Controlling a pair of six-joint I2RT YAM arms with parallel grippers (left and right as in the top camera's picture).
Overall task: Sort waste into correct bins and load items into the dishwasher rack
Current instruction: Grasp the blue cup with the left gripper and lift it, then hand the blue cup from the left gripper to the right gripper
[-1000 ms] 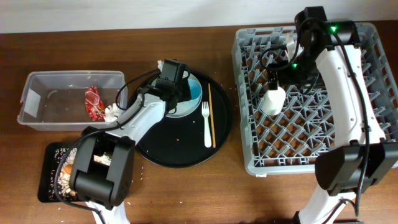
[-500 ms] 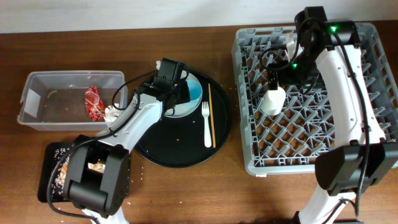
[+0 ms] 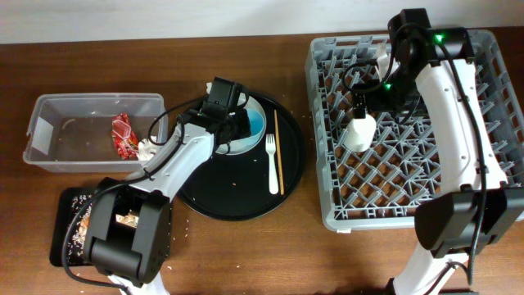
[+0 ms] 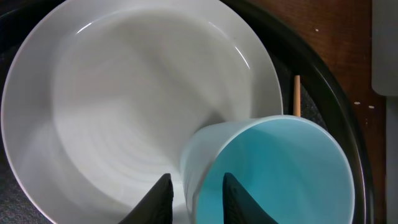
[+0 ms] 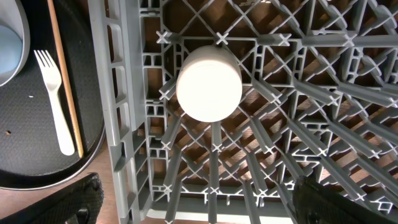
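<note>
- At the middle of the surface, on the big round black tray [image 3: 233, 197], the left gripper [image 4: 198, 198] hangs over the pale plate [image 4: 124, 93]. Its jaws are narrowly parted astride the wall of the light blue cup [image 4: 280, 168], one finger outside the rim and one inside, with a sliver of gap on either side.
- The cup sits at the plate's edge, its open mouth facing the wrist camera.
- On the same tray, the white fork [image 3: 272, 164] lies just beside the single wooden chopstick [image 3: 277, 152].
- Toward the right edge, the grey dishwasher rack [image 3: 377, 215] holds the cream cup [image 5: 209, 83] among its pegs, a flat round end upward. The right gripper [image 5: 202, 199] is over it, jaws spread wide and holding nothing.
- Near the left edge, the clear tub [image 3: 49, 156] holds the red wrapper [image 3: 123, 135] and a white tissue bit [image 3: 147, 150].
- At the near-left corner, the small black tray [image 3: 59, 246] carries scraps [image 3: 82, 223] and is partly hidden by the left arm.
</note>
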